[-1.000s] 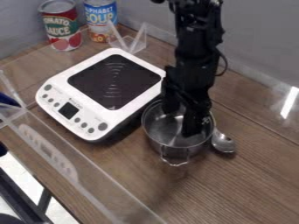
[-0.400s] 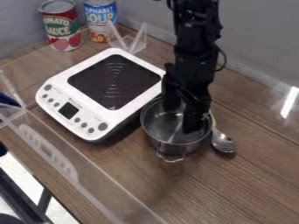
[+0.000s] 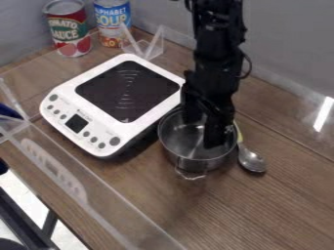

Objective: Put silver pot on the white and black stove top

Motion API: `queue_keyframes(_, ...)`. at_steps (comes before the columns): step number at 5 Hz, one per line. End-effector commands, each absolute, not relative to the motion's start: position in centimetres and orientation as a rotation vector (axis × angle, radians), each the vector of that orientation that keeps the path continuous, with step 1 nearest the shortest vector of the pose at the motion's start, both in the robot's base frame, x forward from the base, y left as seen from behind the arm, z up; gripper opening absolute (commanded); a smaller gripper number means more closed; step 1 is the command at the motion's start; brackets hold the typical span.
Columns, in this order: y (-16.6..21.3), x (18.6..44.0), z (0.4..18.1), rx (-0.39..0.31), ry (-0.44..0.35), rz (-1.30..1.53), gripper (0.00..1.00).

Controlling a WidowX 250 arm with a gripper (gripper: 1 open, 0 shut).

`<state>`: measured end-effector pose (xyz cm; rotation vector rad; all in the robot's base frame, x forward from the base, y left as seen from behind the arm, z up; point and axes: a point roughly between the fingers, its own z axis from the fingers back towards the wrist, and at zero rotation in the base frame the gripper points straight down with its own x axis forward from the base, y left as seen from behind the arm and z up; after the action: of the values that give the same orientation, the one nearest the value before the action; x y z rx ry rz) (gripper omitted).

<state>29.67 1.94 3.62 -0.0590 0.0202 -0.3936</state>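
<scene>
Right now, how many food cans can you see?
2. The tomato sauce can stands in the far left corner, and the alphabet soup can is just right of it. Both are behind the stove top; none appears hidden.

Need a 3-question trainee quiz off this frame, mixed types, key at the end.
1. True or false: the silver pot is already on the black glass of the stove top.
2. Multiple choice: which thing lies on the table right beside the pot, on the side away from the stove top?
A) a soup can
B) a metal spoon
C) a knife
3. Fill in the blank: the can with the red-and-white label reads "tomato ____".

Key: 1 false; 2 B; 3 sauce
</scene>
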Motion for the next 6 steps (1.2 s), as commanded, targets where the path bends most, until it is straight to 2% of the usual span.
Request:
queue_keyframes(1,2.85,30.81,4.92,-0.048,-0.033,-0.388,1.00)
queue_keyframes(6,3.00,31.70,5.03,-0.043,0.013,-0.400,1.00)
